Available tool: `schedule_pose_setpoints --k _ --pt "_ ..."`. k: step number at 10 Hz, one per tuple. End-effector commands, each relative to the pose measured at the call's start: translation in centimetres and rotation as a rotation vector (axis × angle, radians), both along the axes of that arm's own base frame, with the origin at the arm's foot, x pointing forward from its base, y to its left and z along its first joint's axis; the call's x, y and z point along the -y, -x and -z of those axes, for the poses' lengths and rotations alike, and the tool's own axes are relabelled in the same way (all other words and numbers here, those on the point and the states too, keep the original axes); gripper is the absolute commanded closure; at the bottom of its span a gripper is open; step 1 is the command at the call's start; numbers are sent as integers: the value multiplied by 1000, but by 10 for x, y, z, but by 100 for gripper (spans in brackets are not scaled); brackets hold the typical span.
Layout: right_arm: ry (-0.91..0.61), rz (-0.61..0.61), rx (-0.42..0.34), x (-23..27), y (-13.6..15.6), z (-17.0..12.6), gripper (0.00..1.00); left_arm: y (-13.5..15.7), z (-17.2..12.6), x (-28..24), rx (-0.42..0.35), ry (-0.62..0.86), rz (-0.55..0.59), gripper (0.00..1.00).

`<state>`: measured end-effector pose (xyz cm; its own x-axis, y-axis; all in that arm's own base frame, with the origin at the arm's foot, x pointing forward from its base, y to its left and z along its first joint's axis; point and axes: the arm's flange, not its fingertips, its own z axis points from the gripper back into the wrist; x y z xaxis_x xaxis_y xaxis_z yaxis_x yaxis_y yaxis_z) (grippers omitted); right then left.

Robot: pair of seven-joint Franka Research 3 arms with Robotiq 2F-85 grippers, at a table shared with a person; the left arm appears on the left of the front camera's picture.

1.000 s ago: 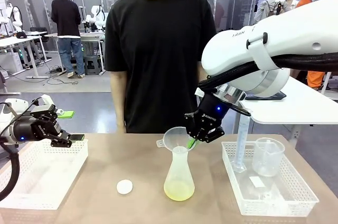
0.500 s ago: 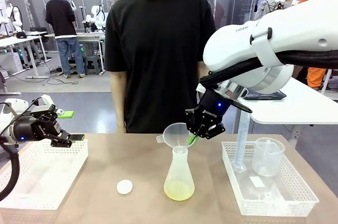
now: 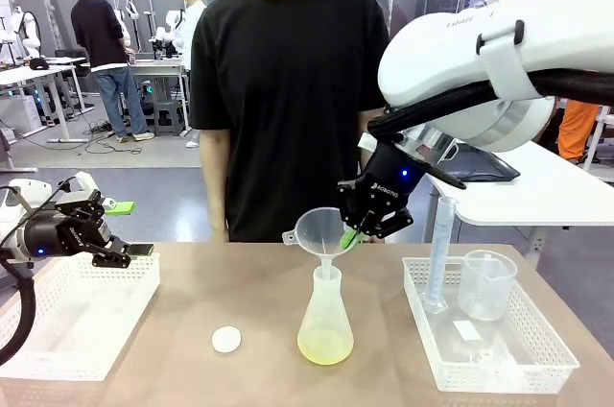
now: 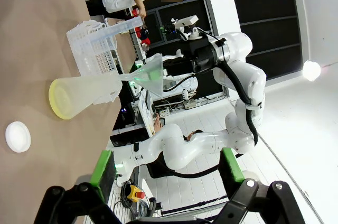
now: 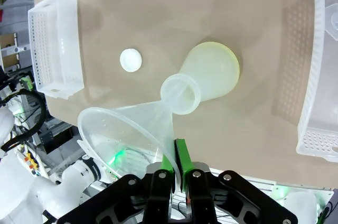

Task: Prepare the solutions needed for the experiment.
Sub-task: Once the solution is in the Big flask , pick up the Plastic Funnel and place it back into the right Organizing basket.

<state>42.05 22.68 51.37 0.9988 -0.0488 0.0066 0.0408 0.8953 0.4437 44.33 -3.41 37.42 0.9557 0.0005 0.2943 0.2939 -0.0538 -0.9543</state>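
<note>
Right gripper [image 3: 351, 236] is pinching the funnel [image 3: 318, 228] by its rim, stem at the flask [image 3: 326, 311] mouth above the solutions [image 3: 325, 347], left gripper [image 3: 131, 227] waiting open: funnel removal likely, calling for a straight lift.

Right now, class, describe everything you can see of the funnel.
The funnel is clear, glossy plastic: a wide cone, a narrow stem and a small tab on its rim. It looks empty and is tilted, stem pointing down at the mouth of the conical flask; contact there cannot be judged. The right gripper pinches its rim, holding it up.
</note>
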Motion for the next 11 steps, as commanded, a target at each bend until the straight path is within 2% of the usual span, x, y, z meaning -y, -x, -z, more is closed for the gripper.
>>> schedule_pose_setpoints --k 1,3,11 --pt "-28 20 -25 3 5 -13 100 1 -1 0 8 7 3 0" --pt "-32 17 -37 4 13 -20 100 1 -1 0 8 7 3 0" --pt "-86 -4 18 23 37 -58 100 1 -1 0 8 7 3 0"
